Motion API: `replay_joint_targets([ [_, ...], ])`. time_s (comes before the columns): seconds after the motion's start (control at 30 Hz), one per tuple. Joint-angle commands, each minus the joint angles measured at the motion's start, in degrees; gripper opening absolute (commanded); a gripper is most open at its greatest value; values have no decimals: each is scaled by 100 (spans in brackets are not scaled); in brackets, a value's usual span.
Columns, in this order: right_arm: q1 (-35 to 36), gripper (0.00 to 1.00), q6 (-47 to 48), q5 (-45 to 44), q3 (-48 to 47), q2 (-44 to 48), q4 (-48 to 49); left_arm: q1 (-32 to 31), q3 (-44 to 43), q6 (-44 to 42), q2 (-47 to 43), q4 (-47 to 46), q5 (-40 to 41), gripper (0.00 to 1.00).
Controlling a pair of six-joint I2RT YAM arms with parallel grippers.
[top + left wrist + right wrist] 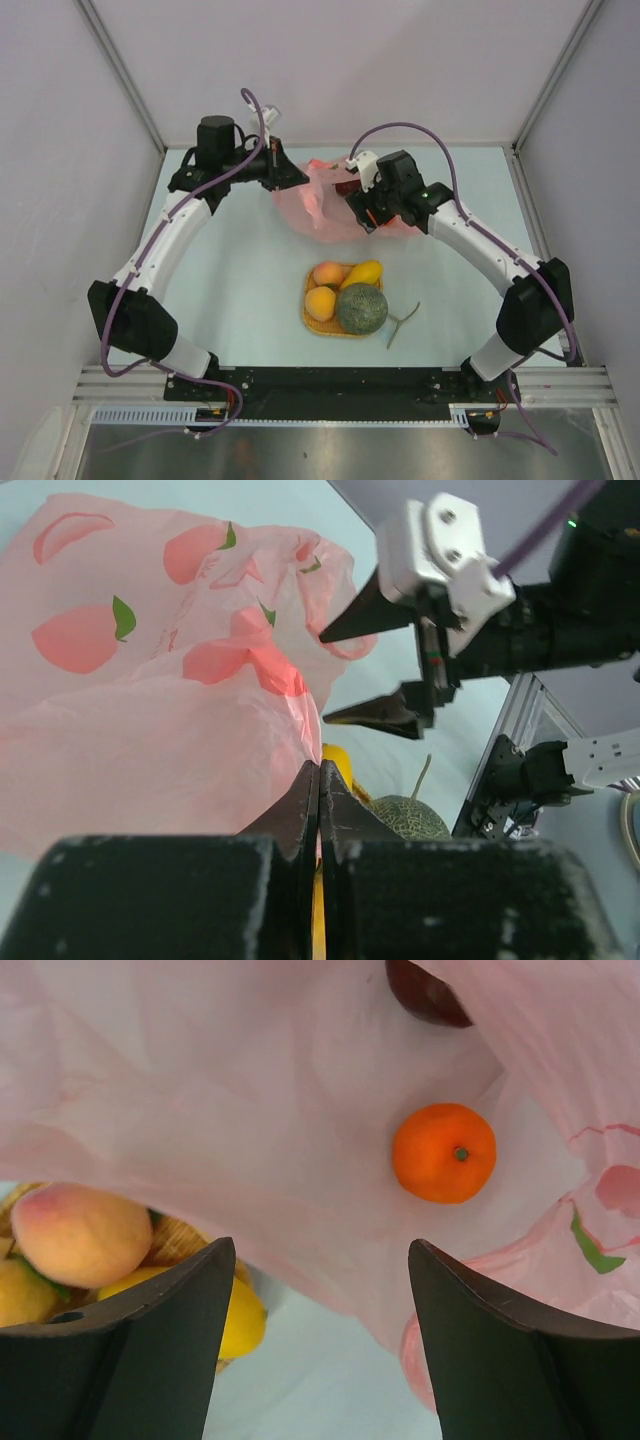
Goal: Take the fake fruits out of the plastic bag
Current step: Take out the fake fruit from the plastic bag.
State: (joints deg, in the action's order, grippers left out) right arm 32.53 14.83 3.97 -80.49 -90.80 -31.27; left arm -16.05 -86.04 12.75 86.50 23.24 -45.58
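Observation:
The pink plastic bag (320,205) lies crumpled at the back of the table. My left gripper (300,178) is at its left edge and shut on a fold of the bag (150,680), jaws pressed together (320,765). My right gripper (362,215) hovers open over the bag's right side with nothing between its fingers (320,1250). Inside the bag lie a small orange fruit (444,1153) and a dark red apple (425,995). On the woven mat (312,322) rest the netted melon (362,308), yellow mango (362,272), a peach (328,273) and an orange fruit (320,302).
The melon's green stem (400,322) sticks out right of the mat. Grey walls close in the table on three sides. The arm bases stand on the rail at the near edge.

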Motion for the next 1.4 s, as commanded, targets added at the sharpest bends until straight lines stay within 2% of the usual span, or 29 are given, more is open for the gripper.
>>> replay_joint_targets([
  [0.0,-238,74,-331,-132,-230,-455,542,111,-62,-308,-72,172,-126,0],
  [0.17,-581,75,-569,-229,-476,-1105,797,155,43,-537,-107,277,67,0],
  [0.5,-1328,79,-578,-696,-968,-1712,1158,173,307,-932,-423,479,330,0],
  [0.63,-1189,79,-499,-302,-1057,-1617,992,173,447,-871,-458,400,348,0],
  [0.83,-731,82,-419,-230,-424,-1379,1105,164,676,-766,-467,286,410,0],
  [1.1,-915,88,-543,-458,-371,-1607,1316,164,764,-599,-327,216,331,0],
  [1.27,-986,90,-499,-564,-704,-2071,1316,155,755,-502,-230,180,287,0],
  [1.37,-1030,89,-315,-931,-1003,-2301,1307,155,729,-511,-204,207,296,0],
])
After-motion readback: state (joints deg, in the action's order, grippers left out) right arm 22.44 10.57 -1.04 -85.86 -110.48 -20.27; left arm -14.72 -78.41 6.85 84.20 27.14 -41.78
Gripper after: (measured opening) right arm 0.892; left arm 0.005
